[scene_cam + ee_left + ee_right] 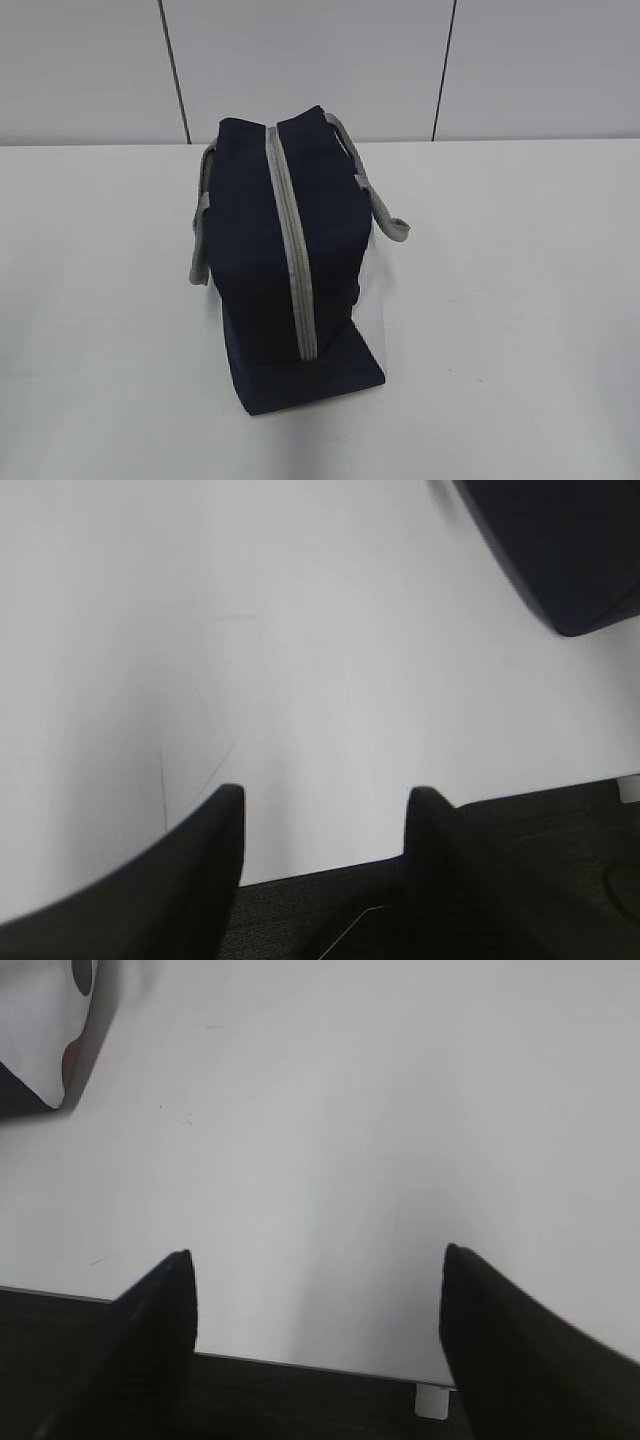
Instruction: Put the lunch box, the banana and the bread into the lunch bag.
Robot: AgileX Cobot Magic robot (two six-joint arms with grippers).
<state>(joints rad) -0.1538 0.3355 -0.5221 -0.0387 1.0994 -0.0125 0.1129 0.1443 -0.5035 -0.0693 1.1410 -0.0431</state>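
Observation:
The navy-blue lunch bag [275, 240] stands in the middle of the white table, its grey zipper [291, 240] closed along the top and grey handles hanging at both sides. A corner of it shows in the left wrist view [570, 550] and in the right wrist view [25, 1090]. The lunch box, the banana and the bread are out of view. My left gripper [325, 795] is open and empty above the table's front edge. My right gripper [315, 1255] is open and empty, also over the front edge. Neither gripper shows in the exterior view.
The white table [500, 300] has bare surface on both sides of the bag. A pale panelled wall [300, 60] stands behind it. Dark floor [540, 830] lies beyond the table's front edge.

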